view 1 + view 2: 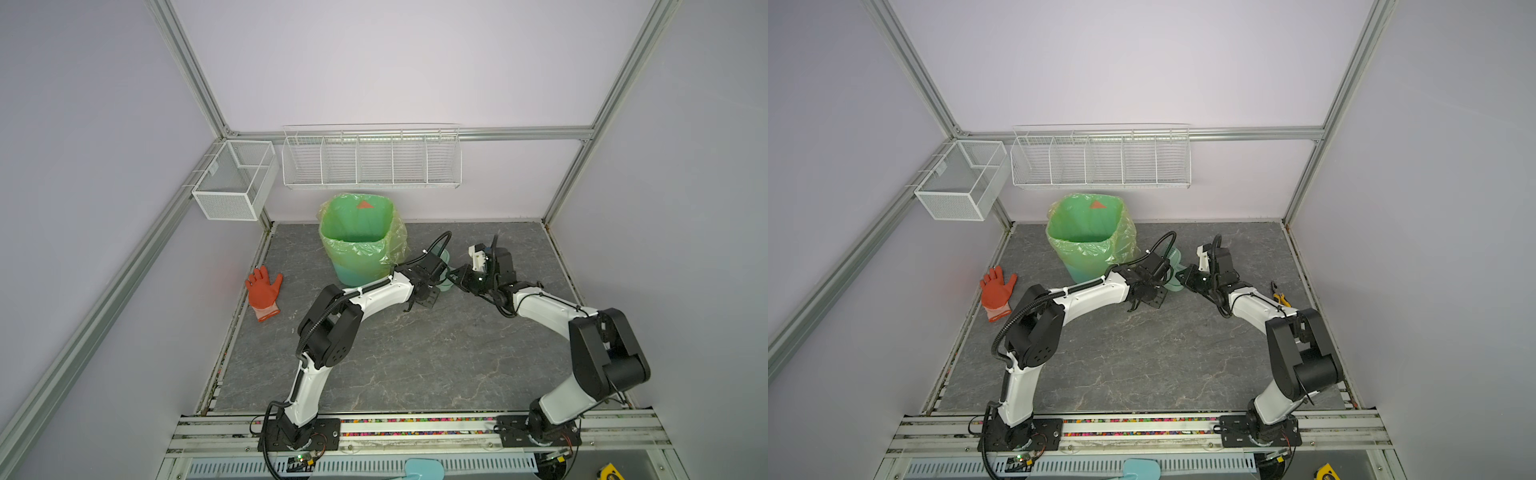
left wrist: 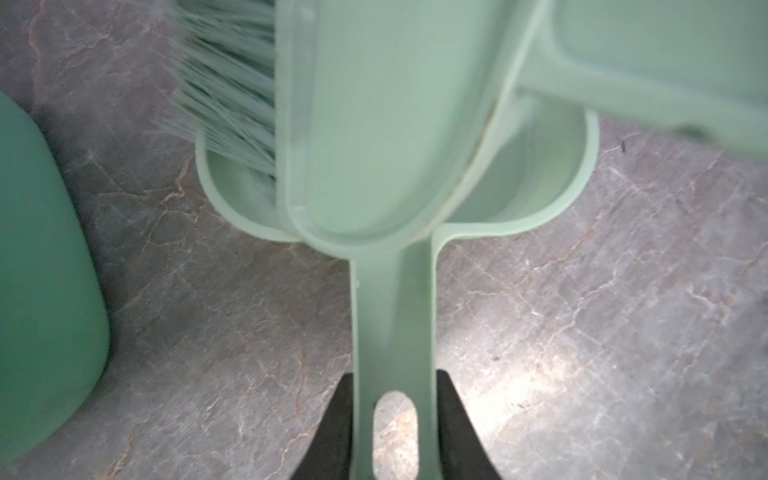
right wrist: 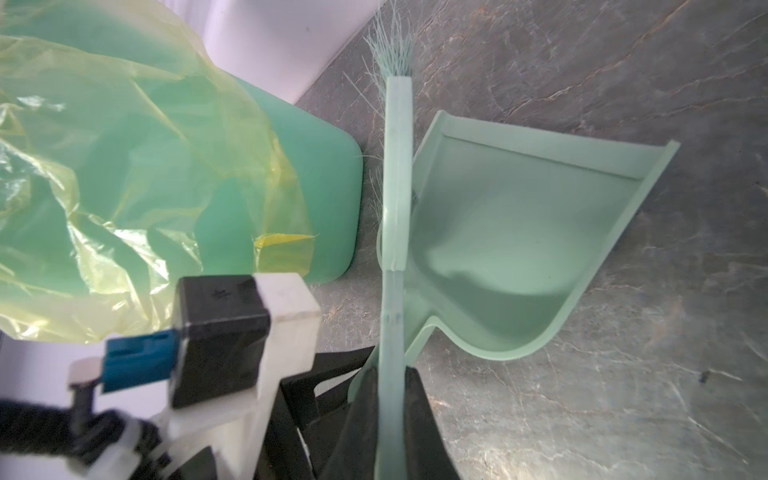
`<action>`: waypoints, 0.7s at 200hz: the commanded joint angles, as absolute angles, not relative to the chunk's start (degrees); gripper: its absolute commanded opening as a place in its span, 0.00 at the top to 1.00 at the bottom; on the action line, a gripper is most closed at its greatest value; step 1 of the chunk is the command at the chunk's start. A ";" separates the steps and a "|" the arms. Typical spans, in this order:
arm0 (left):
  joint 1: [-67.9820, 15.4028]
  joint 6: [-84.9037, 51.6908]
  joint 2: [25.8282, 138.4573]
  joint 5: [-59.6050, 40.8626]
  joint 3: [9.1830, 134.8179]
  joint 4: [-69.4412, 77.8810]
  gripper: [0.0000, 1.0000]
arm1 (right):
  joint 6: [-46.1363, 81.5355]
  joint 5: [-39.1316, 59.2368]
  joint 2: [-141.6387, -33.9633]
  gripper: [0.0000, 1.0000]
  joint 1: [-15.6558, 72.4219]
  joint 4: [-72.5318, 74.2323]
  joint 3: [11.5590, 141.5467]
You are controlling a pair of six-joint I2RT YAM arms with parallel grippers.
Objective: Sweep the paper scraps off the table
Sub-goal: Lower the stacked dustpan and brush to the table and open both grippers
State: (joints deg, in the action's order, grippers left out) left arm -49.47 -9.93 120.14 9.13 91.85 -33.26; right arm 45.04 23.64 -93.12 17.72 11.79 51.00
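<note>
With no paper scraps showing on the worktop (image 1: 415, 353), the left gripper (image 2: 395, 424) jaws clamp the empty dustpan (image 3: 519, 232) handle and the right gripper (image 3: 390, 415) jaws the brush (image 3: 397, 187) handle, nesting both beside the bin (image 1: 361, 266), seemingly for stowing.

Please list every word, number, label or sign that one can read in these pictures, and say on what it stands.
No text can be read.
Small tag on the mesh basket: too small to read.
Orange-red triangle inside the bin liner: a mark, no letters visible.
Dustpan and brush: no print visible.
</note>
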 commanded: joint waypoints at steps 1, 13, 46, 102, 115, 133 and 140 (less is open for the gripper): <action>-49.44 -8.72 120.25 9.86 91.28 -31.61 0.95 | 46.56 25.75 -94.45 0.93 17.48 16.22 48.63; -49.42 -8.83 120.19 9.98 91.06 -31.47 0.93 | 46.38 25.88 -95.07 0.92 17.21 15.73 48.54; -49.40 -9.10 119.11 10.19 90.46 -31.42 0.87 | 45.63 26.09 -96.36 0.87 16.44 13.17 48.25; -49.40 -10.08 115.47 10.29 87.09 -30.20 0.77 | 44.45 28.59 -99.46 0.79 15.73 7.64 50.01; -49.40 -10.17 114.64 10.63 86.59 -30.39 0.74 | 44.22 29.91 -100.07 0.75 15.64 7.45 49.99; -49.40 -10.36 113.58 10.89 86.25 -30.76 0.66 | 43.61 30.06 -100.26 0.70 15.49 5.86 52.61; -49.45 -10.44 112.99 10.90 86.04 -30.68 0.62 | 43.36 30.06 -100.21 0.68 15.47 5.36 52.89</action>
State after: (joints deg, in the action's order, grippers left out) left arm -49.50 -10.20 116.73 9.87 86.72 -31.73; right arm 44.58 28.34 -100.14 15.79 7.60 50.50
